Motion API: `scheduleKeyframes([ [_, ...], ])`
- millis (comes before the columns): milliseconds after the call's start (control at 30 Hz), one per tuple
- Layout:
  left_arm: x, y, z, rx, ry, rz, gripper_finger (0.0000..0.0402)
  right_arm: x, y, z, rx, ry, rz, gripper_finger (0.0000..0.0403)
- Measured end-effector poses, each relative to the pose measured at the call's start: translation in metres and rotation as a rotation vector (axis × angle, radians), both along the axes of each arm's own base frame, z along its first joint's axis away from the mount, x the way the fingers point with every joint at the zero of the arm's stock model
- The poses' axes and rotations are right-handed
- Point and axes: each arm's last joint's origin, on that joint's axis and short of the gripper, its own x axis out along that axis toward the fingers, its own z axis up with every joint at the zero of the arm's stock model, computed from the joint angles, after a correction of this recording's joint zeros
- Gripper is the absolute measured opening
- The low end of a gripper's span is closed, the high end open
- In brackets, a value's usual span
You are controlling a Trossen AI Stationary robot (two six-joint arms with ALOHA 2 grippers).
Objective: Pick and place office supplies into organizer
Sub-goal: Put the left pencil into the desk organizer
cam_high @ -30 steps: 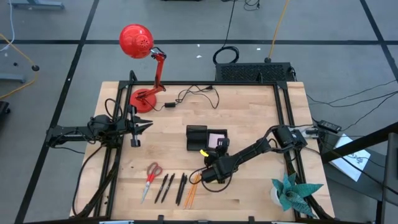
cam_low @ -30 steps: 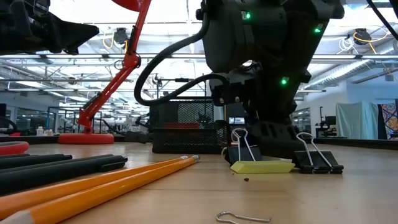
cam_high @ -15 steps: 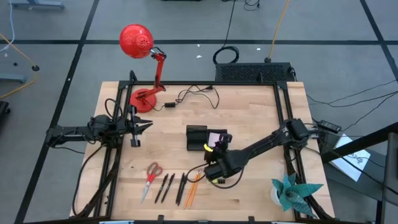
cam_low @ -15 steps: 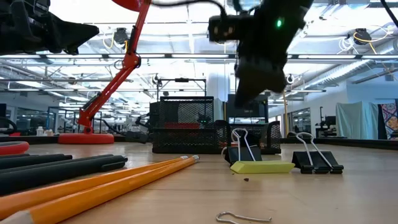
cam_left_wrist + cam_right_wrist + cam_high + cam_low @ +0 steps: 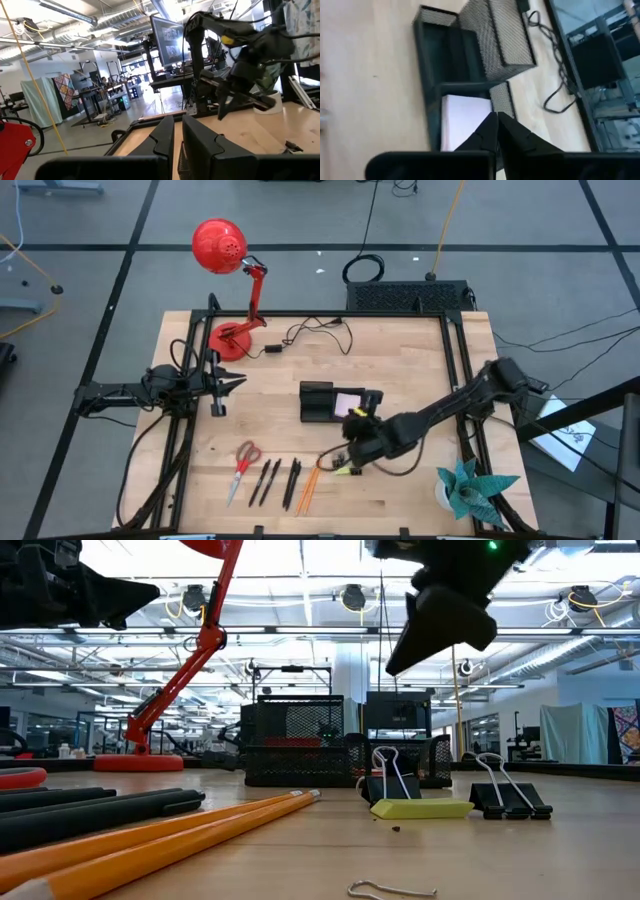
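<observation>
Sticky-note pad (image 5: pixel 349 404) in organizer (image 5: pixel 317 402)

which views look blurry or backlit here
Low view: the pencils nearest the lens go soft, and the right gripper hangs as a dark silhouette against bright ceiling lights. Right wrist view: the organizer is smeared, as by motion. Left wrist view: its own fingers are soft and dark. High view: evenly lit, the lamp crisp.

Red desk lamp (image 5: pixel 228 275), apparently paper plant (image 5: pixel 470 488).
</observation>
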Motion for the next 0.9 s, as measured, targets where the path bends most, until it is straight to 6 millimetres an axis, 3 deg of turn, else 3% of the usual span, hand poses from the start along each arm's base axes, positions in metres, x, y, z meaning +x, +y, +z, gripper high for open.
scheduleKeyframes([
  [333, 0.0, 0.0, 0.0, 0.029, 0.004, 0.006, 0.0047, -0.046, -0.053, -0.022, 0.127, -0.203, -0.013, 0.0001],
  [600, 0.0, 0.0, -0.001, 0.045, 0.01, 0.009, 0.0047, -0.053, -0.054, -0.025, 0.113, -0.318, 0.033, 0.0],
  [733, 0.0, 0.001, 0.0, 0.047, 0.0, 0.044, 0.0047, -0.051, -0.042, -0.023, 0.161, -0.312, 0.191, 0.0],
  [900, 0.001, 0.002, -0.005, -0.003, 0.051, 0.055, 0.0047, -0.051, -0.032, -0.005, 0.254, -0.376, 0.393, 0.0],
])
